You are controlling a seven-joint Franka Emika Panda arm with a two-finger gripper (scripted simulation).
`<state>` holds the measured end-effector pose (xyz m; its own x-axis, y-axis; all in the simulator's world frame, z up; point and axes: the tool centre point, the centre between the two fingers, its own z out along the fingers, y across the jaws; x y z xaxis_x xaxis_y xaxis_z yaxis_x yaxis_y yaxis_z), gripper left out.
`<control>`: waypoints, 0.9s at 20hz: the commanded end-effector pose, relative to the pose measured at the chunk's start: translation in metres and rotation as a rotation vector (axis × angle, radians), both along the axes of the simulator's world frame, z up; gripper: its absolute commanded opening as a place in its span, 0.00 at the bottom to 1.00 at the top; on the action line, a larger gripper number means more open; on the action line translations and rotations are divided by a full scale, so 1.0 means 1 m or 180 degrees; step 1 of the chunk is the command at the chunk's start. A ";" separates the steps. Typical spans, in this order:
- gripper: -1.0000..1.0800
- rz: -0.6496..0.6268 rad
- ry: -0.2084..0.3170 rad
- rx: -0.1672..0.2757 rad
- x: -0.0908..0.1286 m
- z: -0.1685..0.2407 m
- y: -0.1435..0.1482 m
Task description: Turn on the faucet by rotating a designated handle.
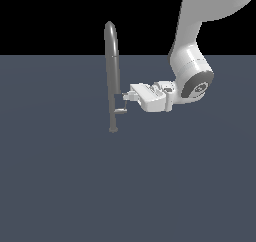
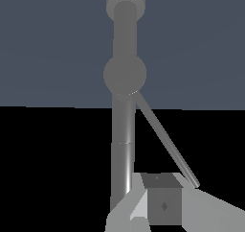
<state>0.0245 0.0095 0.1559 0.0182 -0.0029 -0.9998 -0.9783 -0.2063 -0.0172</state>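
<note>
We see no real room here, just a made-up computer world. The ground (image 1: pixel 125 186) is one flat, smooth blue-grey sheet, and behind it all is plain black. Only a grey faucet (image 1: pixel 112 76) and a white robot arm (image 1: pixel 192 61) stand there, smooth like toys.

Surface: one flat, plain slate-blue floor (image 1: pixel 150 186), matte and untextured, running from the near edge of the exterior view back to a straight horizon against black.

Item standing on it: the faucet (image 1: pixel 112 76), a tall slim grey metallic post, upright, with a curved rounded top. Its small round base (image 1: pixel 113 130) sits directly on the floor, left of centre in the exterior view.

In the wrist view the same floor (image 2: pixel 52 44) appears as a uniform blue-grey field behind the post (image 2: pixel 123 130); the point of contact cannot be made out there.
</note>
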 end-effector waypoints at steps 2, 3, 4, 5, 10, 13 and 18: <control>0.00 0.0009 0.0035 0.0006 -0.014 -0.010 -0.003; 0.00 0.0011 0.0038 0.0007 -0.018 -0.012 -0.004; 0.00 0.0012 0.0042 0.0008 -0.021 -0.015 -0.005; 0.00 0.0013 0.0046 0.0009 -0.025 -0.017 -0.006; 0.00 0.0010 0.0000 0.0006 -0.027 -0.022 -0.006; 0.00 0.0014 0.0033 0.0009 -0.038 -0.041 -0.009; 0.00 0.0028 -0.0029 0.0021 -0.036 -0.039 -0.008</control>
